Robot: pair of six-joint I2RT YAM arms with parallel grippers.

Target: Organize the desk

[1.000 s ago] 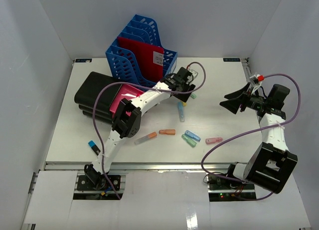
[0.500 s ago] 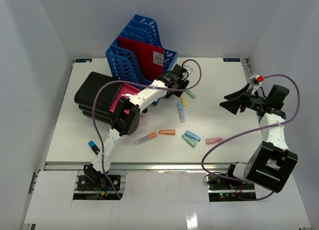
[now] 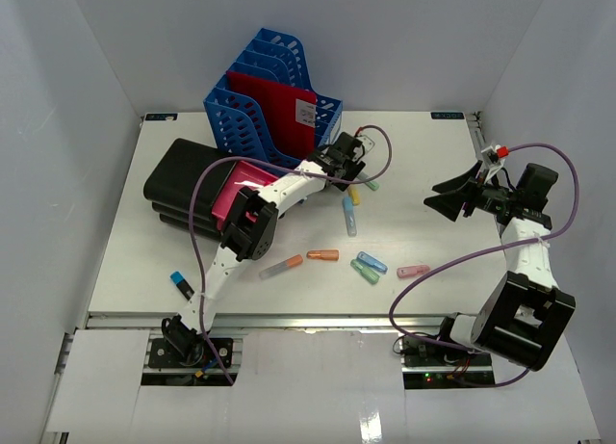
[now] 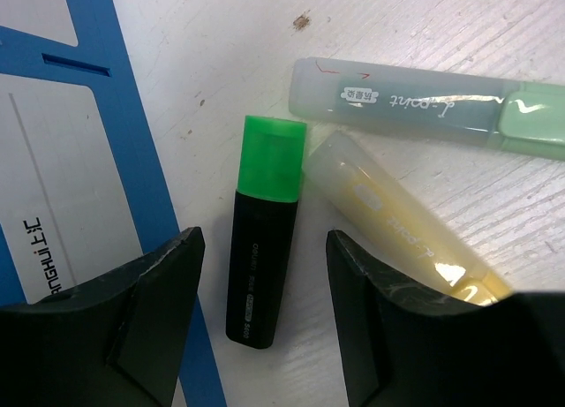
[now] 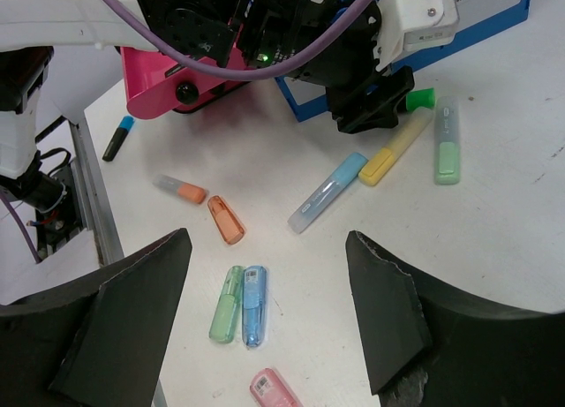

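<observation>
The white desk (image 3: 433, 242) carries scattered highlighters. My left gripper (image 3: 345, 169) sits low beside the blue file rack (image 3: 269, 107), jaws open. In the left wrist view a black highlighter with a green cap (image 4: 262, 248) lies on the desk between the two fingers of the left gripper (image 4: 265, 327), touching neither. A yellow highlighter (image 4: 397, 230) lies against the right finger (image 4: 388, 336), and a pale green one (image 4: 424, 107) lies beyond it. My right gripper (image 3: 452, 195) hangs above the desk's right side, open and holding nothing (image 5: 269, 319).
A red folder (image 3: 274, 107) stands in the rack. A black case (image 3: 188, 184) with a pink item (image 3: 231, 198) lies at left. Loose markers: light blue (image 3: 349, 215), orange (image 3: 323, 254), blue (image 3: 372, 262), green (image 3: 364, 272), pink (image 3: 413, 271), black with a blue cap (image 3: 181, 284).
My left gripper has shifted left toward the file rack and its jaws have narrowed a little. The right arm has not moved.
</observation>
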